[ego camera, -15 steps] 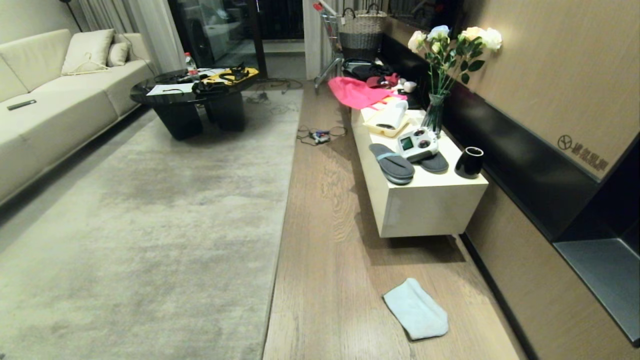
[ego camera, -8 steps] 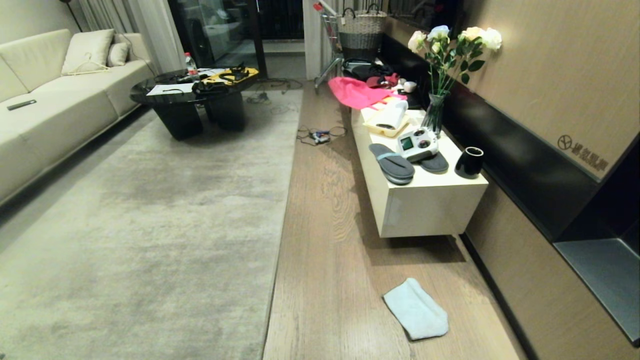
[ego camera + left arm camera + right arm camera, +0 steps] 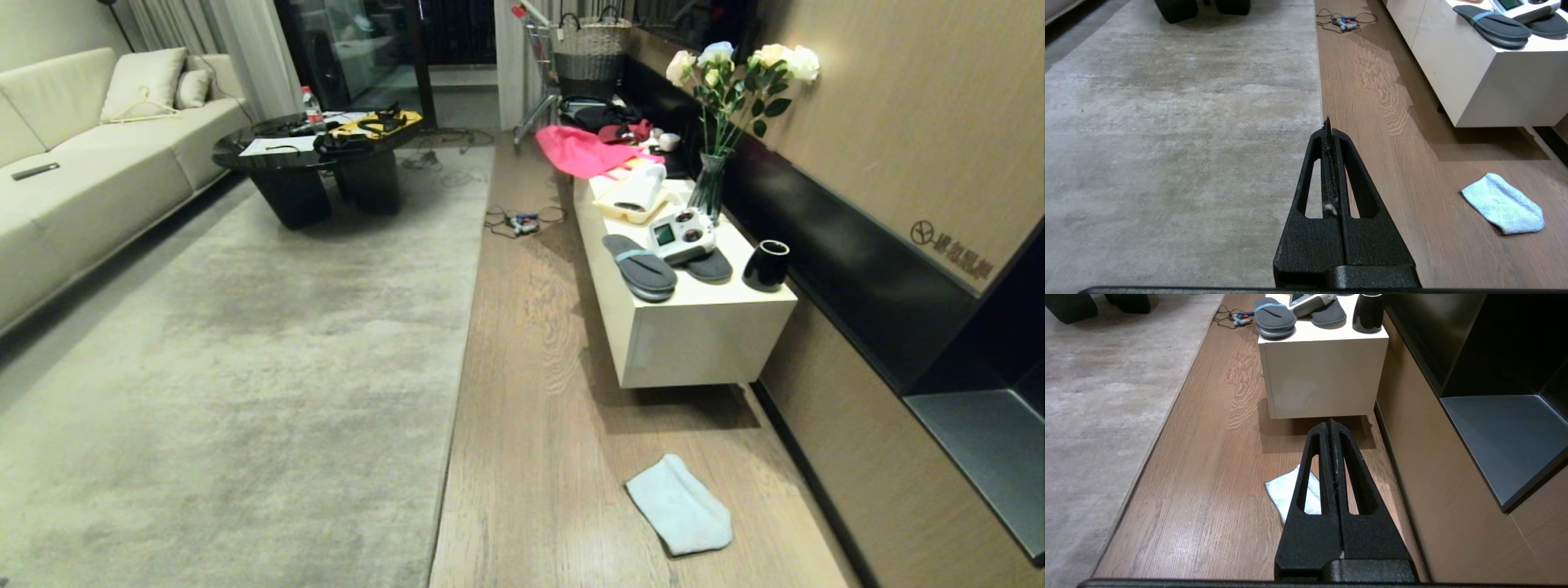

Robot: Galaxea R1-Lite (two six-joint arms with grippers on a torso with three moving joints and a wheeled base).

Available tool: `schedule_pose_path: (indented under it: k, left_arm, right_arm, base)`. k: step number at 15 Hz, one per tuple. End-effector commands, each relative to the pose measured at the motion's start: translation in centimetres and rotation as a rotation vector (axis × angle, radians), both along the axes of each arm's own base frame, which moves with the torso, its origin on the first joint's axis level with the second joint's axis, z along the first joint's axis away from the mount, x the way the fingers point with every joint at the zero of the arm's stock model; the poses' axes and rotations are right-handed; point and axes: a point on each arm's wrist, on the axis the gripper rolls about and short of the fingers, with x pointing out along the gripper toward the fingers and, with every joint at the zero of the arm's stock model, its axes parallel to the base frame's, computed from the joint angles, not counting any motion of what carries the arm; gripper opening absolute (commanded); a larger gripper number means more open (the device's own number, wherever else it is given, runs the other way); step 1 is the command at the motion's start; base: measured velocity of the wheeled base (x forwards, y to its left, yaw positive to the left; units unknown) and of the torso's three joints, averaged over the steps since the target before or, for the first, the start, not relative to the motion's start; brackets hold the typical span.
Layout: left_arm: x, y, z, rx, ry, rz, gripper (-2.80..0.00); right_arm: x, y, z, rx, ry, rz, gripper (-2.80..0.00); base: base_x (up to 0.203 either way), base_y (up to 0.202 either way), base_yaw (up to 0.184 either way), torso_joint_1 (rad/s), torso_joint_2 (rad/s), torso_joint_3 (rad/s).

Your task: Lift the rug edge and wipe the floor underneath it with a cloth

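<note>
Plainly the cloth [image 3: 1284, 492] lies at twelve o'clock under the pressed-together right gripper [image 3: 1332, 424], its length running toward ten; the left gripper [image 3: 1327, 122], likewise pressed together, is farther.

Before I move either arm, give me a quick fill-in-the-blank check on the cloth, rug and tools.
1. The cloth lies on the bare ____, apart from the rug edge.
2. The rug edge lies ____, not lifted.
3. The left tool and right tool are both ____ and hold nothing.

Missing words: floor; flat; shut
</note>
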Motion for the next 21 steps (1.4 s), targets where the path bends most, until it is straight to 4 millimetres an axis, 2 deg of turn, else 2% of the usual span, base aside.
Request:
schedule_pose_path:
  k: [1, 11, 21]
  left_arm:
    - [0.0, 0.0, 0.0, -0.001, 0.0, 0.0, -2.8]
    - [0.0, 0.0, 0.0, -0.001, 0.0, 0.0, -2.8]
    - [0.0, 0.0, 0.0, -0.001, 0.0, 0.0, -2.8]
  right_arm:
    - [0.0, 0.0, 0.0, -0.002, 0.0, 0.0, -2.8]
    - [0.0, 0.0, 0.01, 0.001, -0.001, 0.0, -2.8]
    - [0.0, 0.0, 0.01, 0.002, -0.001, 0.0, -2.8]
  base:
    - [0.0, 0.0, 0.0, 0.0, 0.0, 0.0]
    - [0.0, 0.0, 0.0, 0.007, -0.37, -0.364]
    - [0.0, 0.0, 0.0, 0.128, -0.49, -0.367]
